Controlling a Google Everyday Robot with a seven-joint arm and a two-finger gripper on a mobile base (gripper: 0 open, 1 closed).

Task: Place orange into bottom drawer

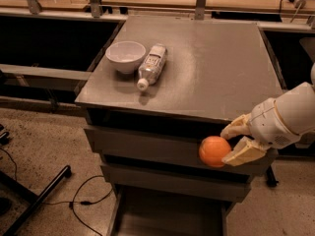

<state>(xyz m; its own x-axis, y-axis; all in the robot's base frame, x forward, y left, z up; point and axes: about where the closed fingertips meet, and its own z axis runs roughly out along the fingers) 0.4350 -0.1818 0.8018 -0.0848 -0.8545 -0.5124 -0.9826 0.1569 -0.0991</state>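
The orange is round and bright, in front of the cabinet's upper drawer fronts at the right. My gripper reaches in from the right on a white arm; its tan fingers are opening around the orange. The bottom drawer is pulled open below, a grey tray with a flat floor, showing at the lower edge of the camera view. The orange hangs above and to the right of the drawer's middle.
A grey cabinet top carries a white bowl and a lying clear plastic bottle at its left. Two closed grey drawers sit above the open one. Black cables and a dark bar lie on the floor at left.
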